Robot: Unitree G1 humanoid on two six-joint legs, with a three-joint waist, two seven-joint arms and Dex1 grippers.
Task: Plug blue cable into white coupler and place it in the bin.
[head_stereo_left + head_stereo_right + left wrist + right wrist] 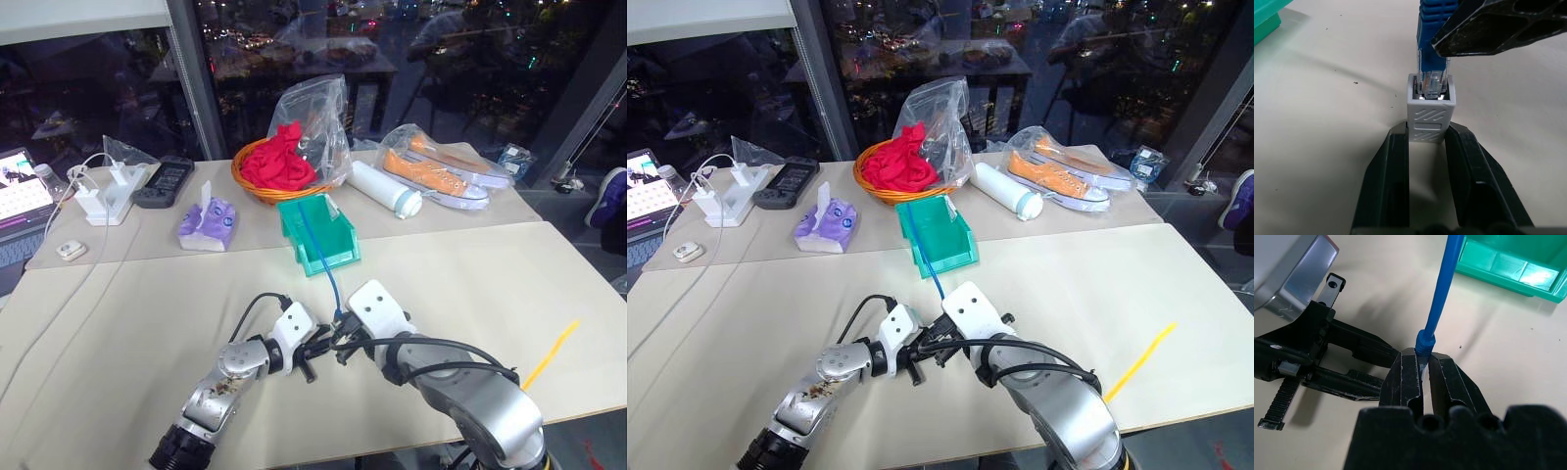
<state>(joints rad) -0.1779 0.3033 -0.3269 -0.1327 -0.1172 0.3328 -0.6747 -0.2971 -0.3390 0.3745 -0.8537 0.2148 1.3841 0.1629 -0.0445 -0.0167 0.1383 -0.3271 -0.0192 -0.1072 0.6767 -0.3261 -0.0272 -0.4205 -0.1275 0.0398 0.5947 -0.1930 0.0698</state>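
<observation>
While table edges lie well off, blue cable (1431, 58) meets white coupler (1430, 116).

One bin (318, 235), two shoes (436, 171)

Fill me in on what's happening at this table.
The robot is joining a blue cable to a white coupler. The left tool grips the coupler, and the right tool is shut on the cable just behind its plug. The plug's clear tip sits in the coupler's mouth; whether it is fully home is unclear. The cable's far end lies in the bin, just behind the tools.
</observation>
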